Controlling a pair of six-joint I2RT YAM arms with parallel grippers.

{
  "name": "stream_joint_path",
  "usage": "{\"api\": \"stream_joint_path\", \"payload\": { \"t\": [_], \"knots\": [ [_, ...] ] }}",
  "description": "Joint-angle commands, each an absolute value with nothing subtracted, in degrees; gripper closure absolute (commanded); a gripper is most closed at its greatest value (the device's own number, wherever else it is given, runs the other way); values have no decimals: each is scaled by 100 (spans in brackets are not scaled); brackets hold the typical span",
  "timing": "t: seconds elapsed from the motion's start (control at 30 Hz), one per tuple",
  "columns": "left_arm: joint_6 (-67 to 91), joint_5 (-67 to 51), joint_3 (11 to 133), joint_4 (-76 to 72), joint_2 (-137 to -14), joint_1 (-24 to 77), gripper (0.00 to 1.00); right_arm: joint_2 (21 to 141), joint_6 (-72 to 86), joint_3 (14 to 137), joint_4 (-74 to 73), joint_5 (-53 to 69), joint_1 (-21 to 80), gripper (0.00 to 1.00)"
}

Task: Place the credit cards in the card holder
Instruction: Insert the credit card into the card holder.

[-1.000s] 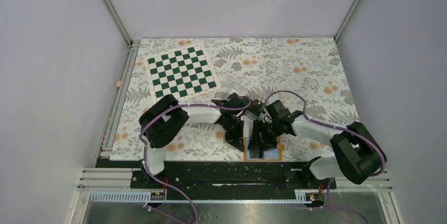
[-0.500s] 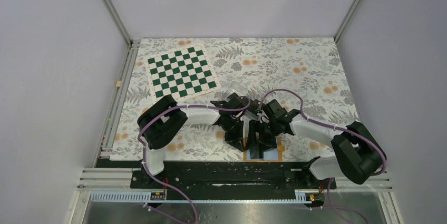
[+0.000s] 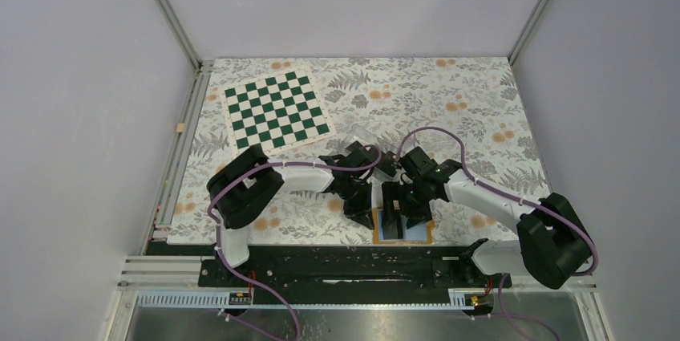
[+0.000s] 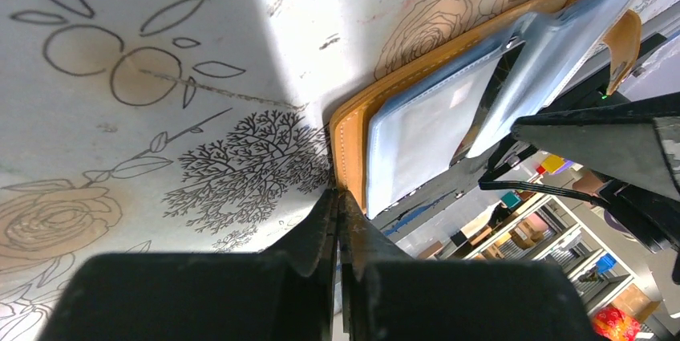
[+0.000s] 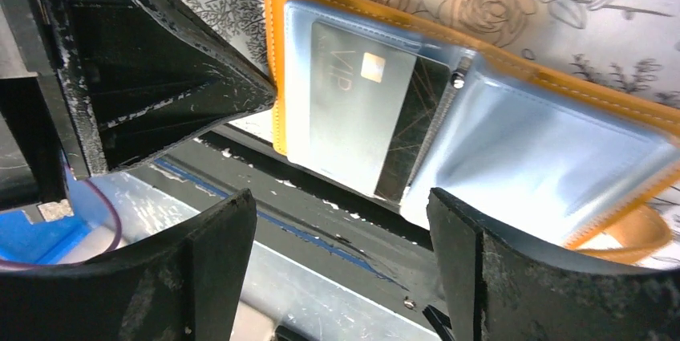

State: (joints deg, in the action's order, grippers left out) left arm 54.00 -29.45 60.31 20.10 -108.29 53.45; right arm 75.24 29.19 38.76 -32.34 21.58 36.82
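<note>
The orange card holder (image 3: pixel 423 235) lies open at the table's near edge, its light blue pockets up. In the right wrist view a black credit card (image 5: pixel 358 108) marked VIP sits in the left pocket of the holder (image 5: pixel 553 160), and its right edge sticks out toward the fold. My right gripper (image 5: pixel 338 200) is open and empty just above the holder (image 3: pixel 398 211). My left gripper (image 4: pixel 337 194) is shut, with its tips against the holder's orange left edge (image 4: pixel 350 136); it also shows in the top view (image 3: pixel 361 211). No other card shows.
A green and white chessboard (image 3: pixel 277 110) lies at the far left. A clear plastic box (image 3: pixel 361 134) sits behind the arms. The black rail (image 3: pixel 337 265) runs along the table's near edge, right below the holder.
My right arm has turned a little and risen over the card holder. The left gripper has stayed at the holder's left edge.
</note>
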Motion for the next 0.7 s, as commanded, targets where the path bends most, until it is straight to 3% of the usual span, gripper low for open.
{"api": "stream_joint_path", "payload": {
  "t": [0.0,0.23,0.43,0.67],
  "knots": [
    [5413,-2561,5932,1854,-10740,5364,100,7358,2594,4162,-3765,1608,3729,16],
    [5409,-2572,5900,1852,-10809,5363,100,7739,2672,3865,-3227,1887,3740,23],
    [5410,-2558,5864,1856,-10773,5364,100,8055,2970,3780,-2422,2551,3782,37],
    [5407,-2492,5866,1850,-10581,5362,100,8051,3219,3787,-2077,2957,3856,65]
  ]
}}
